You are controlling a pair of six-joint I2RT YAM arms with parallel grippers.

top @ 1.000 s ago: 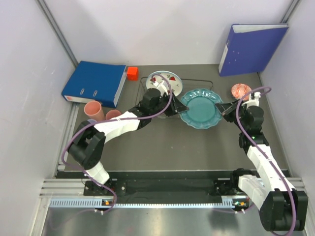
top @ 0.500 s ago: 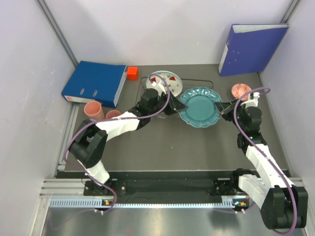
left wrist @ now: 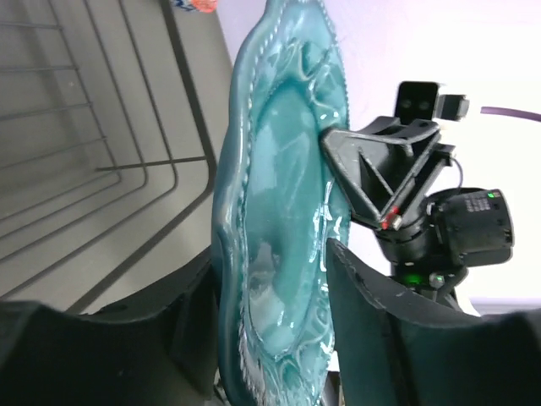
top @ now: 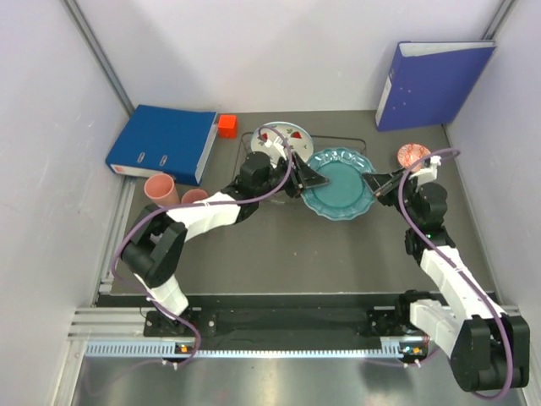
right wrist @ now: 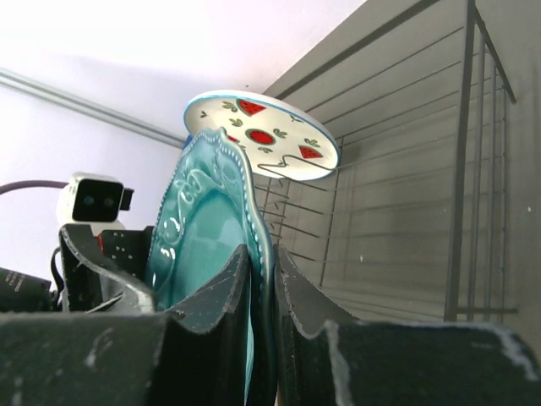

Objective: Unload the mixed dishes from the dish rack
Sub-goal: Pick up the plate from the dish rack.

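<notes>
Moved: teal scalloped plate [top: 342, 193] sits slightly further left over the dish rack [right wrist: 397, 194]
left end effector [top: 314, 178]: half open around plate's left rim
right end effector [top: 376, 188]: pinching its right rim

Rear centre of table [top: 279, 245]: rack [top: 342, 140]. In rack's left end: watermelon plate [top: 287, 135], leaning. Over rack's front edge: scalloped plate [top: 340, 188], between left gripper [top: 309, 179] and right gripper [top: 379, 184]. Right of rack: bowl [top: 412, 156]. Left of rack: cube [top: 226, 126], then flat binder [top: 162, 142]. Before that binder: cups [top: 159, 187], two, side by side. Rear right corner: upright binder [top: 431, 83].
</notes>
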